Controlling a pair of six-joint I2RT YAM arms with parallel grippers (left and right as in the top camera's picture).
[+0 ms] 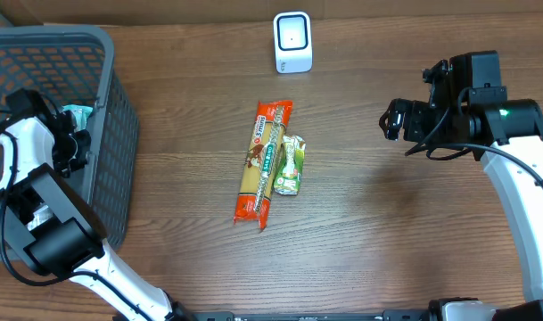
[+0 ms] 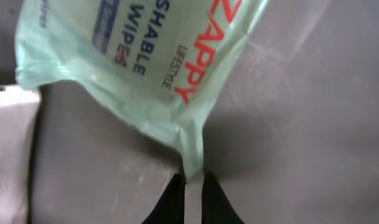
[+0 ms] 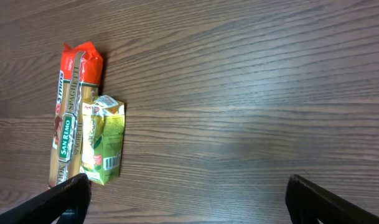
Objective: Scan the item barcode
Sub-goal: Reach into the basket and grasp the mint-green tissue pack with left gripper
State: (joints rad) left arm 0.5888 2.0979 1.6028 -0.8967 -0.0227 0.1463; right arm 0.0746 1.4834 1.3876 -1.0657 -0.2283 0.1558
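Pinching one wipes pack (image 2: 139,56): left claw (image 2: 190,182)

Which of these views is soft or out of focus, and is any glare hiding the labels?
Left wrist: the wipes pack is close and soft, lettering smeared but readable. Right wrist: sharp, spaghetti packet label legible, no glare. Overhead: evenly lit, sharp.

The wipes pack (image 2: 145,68) is cut off by the top edge of the left wrist view; overhead, it is mostly hidden behind the left arm (image 1: 21,147). The basket (image 1: 57,34) is cropped at left.
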